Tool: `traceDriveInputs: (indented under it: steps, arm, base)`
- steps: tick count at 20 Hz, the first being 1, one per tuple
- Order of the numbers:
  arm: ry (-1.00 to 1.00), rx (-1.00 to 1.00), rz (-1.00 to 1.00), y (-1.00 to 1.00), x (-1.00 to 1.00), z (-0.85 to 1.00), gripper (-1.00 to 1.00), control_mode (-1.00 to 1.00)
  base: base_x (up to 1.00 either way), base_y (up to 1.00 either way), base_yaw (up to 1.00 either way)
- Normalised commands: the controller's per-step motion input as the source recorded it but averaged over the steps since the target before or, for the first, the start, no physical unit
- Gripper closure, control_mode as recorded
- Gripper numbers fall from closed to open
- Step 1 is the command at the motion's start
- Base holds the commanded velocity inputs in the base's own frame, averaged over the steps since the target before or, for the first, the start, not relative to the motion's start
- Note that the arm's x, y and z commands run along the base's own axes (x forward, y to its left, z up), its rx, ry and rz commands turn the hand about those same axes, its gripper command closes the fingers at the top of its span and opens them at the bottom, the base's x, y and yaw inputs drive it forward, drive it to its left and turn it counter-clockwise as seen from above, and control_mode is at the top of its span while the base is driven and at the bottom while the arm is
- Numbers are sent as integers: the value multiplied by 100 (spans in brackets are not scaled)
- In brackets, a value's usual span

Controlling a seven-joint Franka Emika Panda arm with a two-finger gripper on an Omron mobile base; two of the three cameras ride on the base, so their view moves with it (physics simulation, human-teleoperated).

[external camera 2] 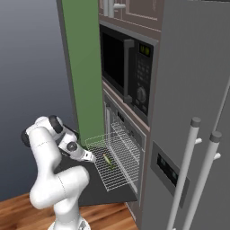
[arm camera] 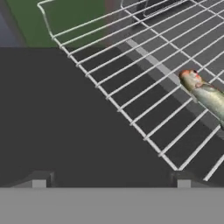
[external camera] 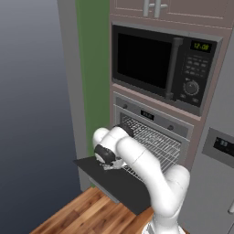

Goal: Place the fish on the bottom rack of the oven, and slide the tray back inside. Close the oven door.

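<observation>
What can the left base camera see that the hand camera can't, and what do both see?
Left base view alone: the black microwave with keypad and dial, the white robot arm, the steel-grey built-in oven front and the wooden floor.

Hand view alone: the small greenish-yellow, pale-bellied fish lying on the rack.

Both: the silver wire-grid rack pulled out over the lowered black glass oven door.

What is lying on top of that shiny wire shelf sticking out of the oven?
A small fish lies on the bottom rack, which hangs out over the open oven door.
</observation>
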Motion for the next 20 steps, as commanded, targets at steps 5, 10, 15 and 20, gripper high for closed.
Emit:
traceDriveInputs:
  steps: [5, 10, 15, 20]
  arm:
    - [-1, 23, -55, 0, -9, 0, -100, -100]
    - [0, 20, -37, -10, 1, -11, -100, -100]
    - [-3, 3, -14, -7, 24, -30, -100, -100]
    - [0, 0, -10, 0, 24, -49, -100, -100]
  base:
    - [0, 0, 0]
    - [0, 0, 0]
    - [0, 0, 0]
    - [0, 0, 0]
